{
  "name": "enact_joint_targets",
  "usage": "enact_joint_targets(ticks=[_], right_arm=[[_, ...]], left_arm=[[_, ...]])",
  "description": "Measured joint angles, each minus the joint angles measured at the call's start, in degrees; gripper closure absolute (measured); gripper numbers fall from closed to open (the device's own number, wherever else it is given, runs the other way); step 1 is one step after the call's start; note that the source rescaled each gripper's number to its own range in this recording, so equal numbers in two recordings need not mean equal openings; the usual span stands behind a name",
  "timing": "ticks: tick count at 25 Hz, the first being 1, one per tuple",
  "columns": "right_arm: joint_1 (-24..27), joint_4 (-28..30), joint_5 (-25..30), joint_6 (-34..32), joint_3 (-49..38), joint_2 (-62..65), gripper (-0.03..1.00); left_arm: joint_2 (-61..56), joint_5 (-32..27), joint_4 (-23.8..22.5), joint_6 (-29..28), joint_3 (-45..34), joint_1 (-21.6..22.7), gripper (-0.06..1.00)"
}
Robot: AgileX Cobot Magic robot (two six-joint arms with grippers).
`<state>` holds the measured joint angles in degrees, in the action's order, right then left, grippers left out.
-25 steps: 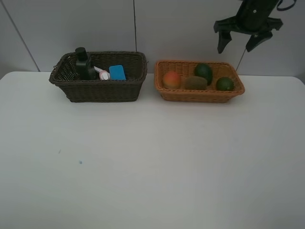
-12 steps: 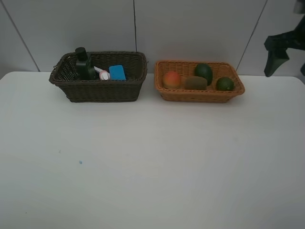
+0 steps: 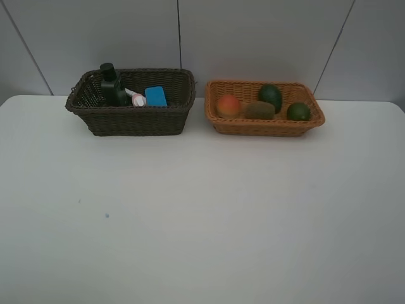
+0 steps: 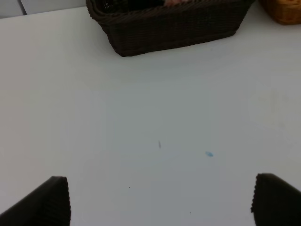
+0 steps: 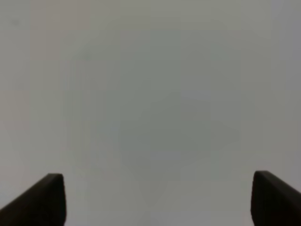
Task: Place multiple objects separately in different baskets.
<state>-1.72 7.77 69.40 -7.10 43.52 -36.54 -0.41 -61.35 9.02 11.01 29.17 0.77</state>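
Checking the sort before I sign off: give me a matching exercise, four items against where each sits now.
Items:
1. dark green pump bottle
2. blue eraser
3. orange-red fruit
4. brown kiwi

Places:
A. left end of the light orange-tan basket
B. middle of the light orange-tan basket, in front of the larger avocado
C. standing at the left of the dark brown basket
D. right of the pink bottle, in the dark brown basket

Pairs: 1-C, 2-D, 3-A, 4-B
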Motion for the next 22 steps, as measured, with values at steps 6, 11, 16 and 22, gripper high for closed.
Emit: enact_joint_targets(ticks=[6,11,16,22], right_arm=[[0.00,0.02,0.13,0.00,-3.94,20.27,-0.02],[0.00,0.02,-0.05,0.05,-7.93,32.26,-0.02],[0.00,0.02,-2.28,1.16,-11.58,36.66,-0.02],[0.00,0.02,-7.84,4.37,-14.05,36.71,-0.02]], left_arm=[[0.00,0.00,0.00,0.00,0.00,0.00,0.00],[0.00,0.00,0.00,0.00,0.00,0.00,0.00],[0.00,0.00,0.00,0.00,0.00,0.00,0.00],[0.00,0.00,0.00,0.00,0.00,0.00,0.00]])
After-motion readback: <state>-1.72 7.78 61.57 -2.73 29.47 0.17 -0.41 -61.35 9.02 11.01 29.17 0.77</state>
